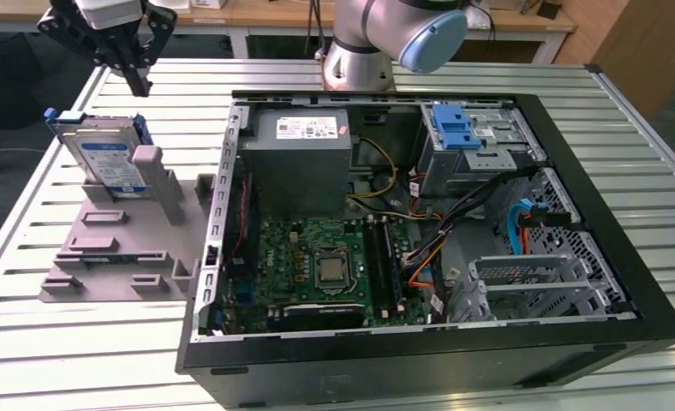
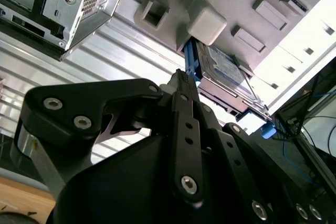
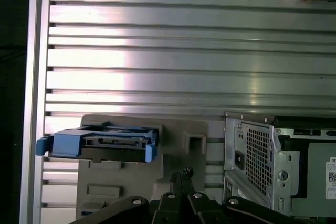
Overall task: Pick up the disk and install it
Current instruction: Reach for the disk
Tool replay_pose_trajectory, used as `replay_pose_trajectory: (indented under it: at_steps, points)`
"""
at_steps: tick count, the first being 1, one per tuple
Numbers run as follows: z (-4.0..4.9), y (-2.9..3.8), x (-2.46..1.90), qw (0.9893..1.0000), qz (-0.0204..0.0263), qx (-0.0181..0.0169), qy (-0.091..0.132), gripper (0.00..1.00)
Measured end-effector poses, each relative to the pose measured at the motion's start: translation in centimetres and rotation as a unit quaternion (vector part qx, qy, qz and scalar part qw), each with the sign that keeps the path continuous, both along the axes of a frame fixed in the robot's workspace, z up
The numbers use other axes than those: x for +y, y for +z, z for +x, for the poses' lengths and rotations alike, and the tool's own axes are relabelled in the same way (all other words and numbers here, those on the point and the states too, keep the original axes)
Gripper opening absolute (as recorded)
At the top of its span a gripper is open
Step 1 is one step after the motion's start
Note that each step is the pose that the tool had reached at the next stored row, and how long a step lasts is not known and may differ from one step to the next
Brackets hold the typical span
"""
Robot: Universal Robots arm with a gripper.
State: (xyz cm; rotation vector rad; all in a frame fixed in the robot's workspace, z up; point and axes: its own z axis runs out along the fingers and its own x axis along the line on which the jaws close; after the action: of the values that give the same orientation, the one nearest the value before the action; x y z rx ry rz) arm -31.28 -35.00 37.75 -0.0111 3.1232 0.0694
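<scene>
The gripper (image 1: 142, 86) hangs in the air with its fingers pressed together and nothing between them, a little above the top of the disk (image 1: 104, 158). The disk stands upright on its edge in a grey holder (image 1: 109, 257) on the slatted table (image 1: 40, 360), at the exterior view's left of the open computer case (image 1: 429, 360).

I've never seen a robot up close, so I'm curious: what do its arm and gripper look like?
The arm is a smooth silver-grey tube with rounded joints, one capped in pale blue. Its gripper is matte black: angular linked bars dotted with silver screws, tapering to slim fingers.
</scene>
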Motion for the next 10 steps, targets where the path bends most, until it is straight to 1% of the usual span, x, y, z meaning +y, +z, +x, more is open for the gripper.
replay_pose_trajectory:
  at_steps: [10]
  points:
    - [-0.38, -0.01, 0.0, 1.0, 0.0, 0.0, 0.0, 0.11]
